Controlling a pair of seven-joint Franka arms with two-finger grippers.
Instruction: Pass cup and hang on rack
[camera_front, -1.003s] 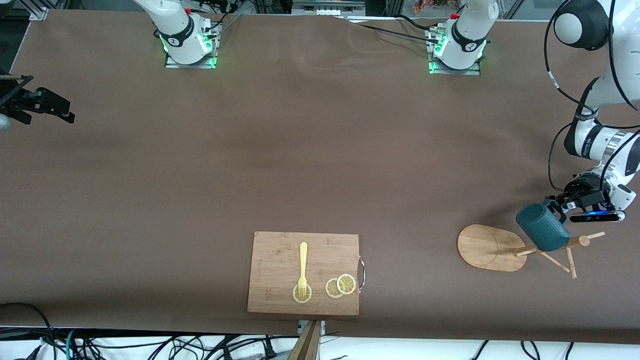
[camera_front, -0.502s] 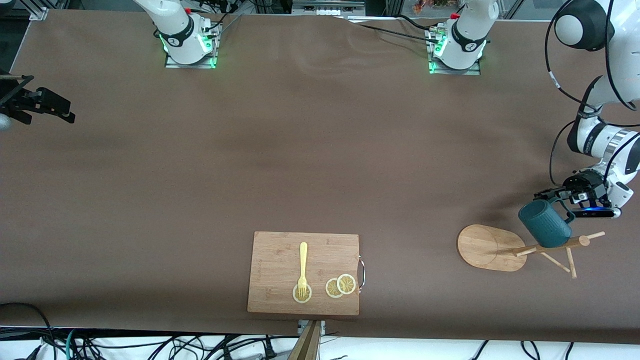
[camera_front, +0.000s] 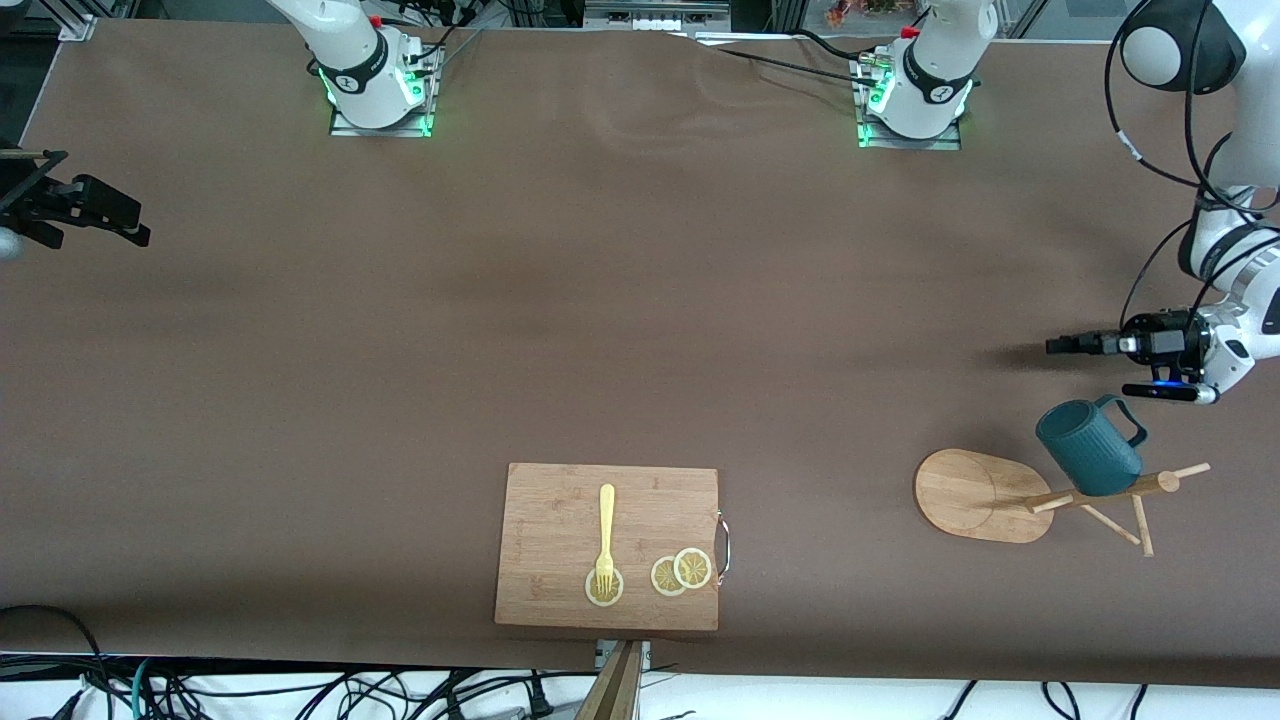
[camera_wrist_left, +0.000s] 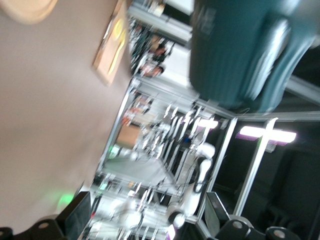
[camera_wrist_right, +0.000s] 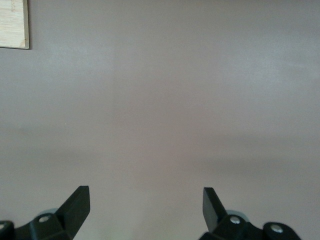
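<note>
A high front camera faces both bases across the table (camera_front: 640, 300), while each wrist camera looks past its own jaws

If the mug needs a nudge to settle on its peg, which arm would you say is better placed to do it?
Probably the left: the open left gripper is just beside the cup on the rack. The open right gripper waits over the right arm's end of the table.

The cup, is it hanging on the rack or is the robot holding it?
Hanging. The cup sits on the rack, and the open left gripper is apart from it.
</note>
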